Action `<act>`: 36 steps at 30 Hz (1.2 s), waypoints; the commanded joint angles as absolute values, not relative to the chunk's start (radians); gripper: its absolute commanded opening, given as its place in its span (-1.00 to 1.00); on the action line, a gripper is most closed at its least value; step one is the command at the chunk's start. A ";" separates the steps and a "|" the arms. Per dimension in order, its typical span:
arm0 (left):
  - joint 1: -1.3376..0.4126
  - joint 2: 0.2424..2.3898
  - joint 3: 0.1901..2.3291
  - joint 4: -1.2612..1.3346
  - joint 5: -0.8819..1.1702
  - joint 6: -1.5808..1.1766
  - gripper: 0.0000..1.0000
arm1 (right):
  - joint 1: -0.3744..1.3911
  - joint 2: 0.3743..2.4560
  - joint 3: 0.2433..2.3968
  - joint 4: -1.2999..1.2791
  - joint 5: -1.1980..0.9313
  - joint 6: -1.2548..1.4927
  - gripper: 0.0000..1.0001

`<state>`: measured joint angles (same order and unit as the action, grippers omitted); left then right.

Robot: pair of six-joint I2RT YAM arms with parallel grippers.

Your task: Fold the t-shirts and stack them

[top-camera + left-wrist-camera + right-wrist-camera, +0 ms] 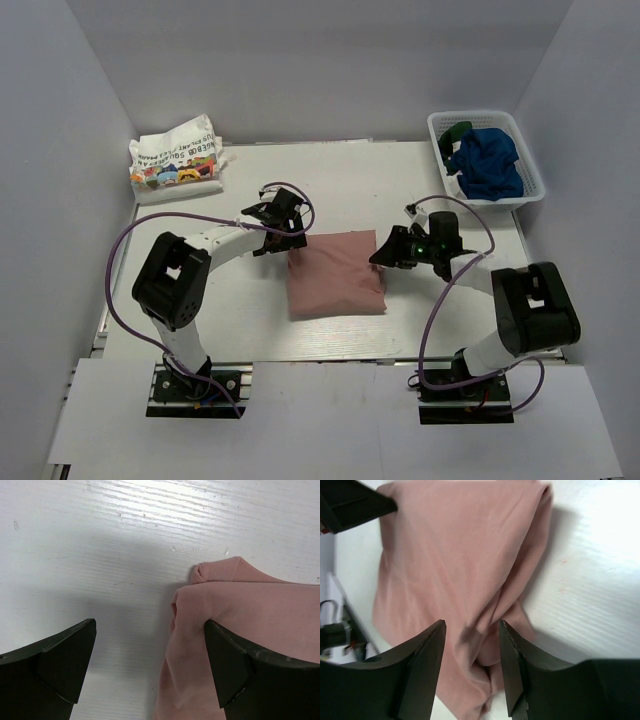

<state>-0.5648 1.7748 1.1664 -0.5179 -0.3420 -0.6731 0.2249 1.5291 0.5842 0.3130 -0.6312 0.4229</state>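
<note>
Upper left: white printed tee [175, 160] folded, I take it as stack base. My left gripper [150, 645] spread wide, holding nothing, one finger against top-left corner of pink tee [335, 272]; forearm reaches inward, wrist pitched down. Pink tee lies folded at centre, ready for stack. My right gripper [472, 645] part-spread astride its right edge, seemingly not clamped; arm low, mirrored. Upper right: basket [500, 202] keeps blue tee [490, 165], green tee [458, 133] waiting

Robot lab cell (white walls [300, 70], 2 table-bolted arms [172, 280])
</note>
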 commanded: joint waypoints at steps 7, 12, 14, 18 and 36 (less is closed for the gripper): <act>-0.560 1.759 1.198 -0.538 -0.371 -0.689 0.99 | 0.250 1.483 0.640 0.094 -0.474 0.230 0.05; -0.560 1.778 1.189 -0.548 -0.362 -0.699 0.99 | 0.301 1.526 0.663 0.069 -0.472 0.192 0.05; -0.560 1.778 1.189 -0.548 -0.353 -0.699 0.99 | 0.314 1.539 0.669 0.075 -0.469 0.189 0.05; -0.560 1.778 1.180 -0.548 -0.344 -0.709 0.99 | 0.342 1.569 0.676 0.071 -0.488 0.189 0.09; -0.560 1.787 1.170 -0.538 -0.334 -0.709 0.99 | 0.377 1.528 0.696 0.173 -0.626 0.319 -0.85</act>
<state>-0.5648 1.7935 1.1667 -0.5400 -0.3439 -0.7002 0.3698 1.5398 0.6586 0.1265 -0.5896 0.2890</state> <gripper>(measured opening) 0.991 0.041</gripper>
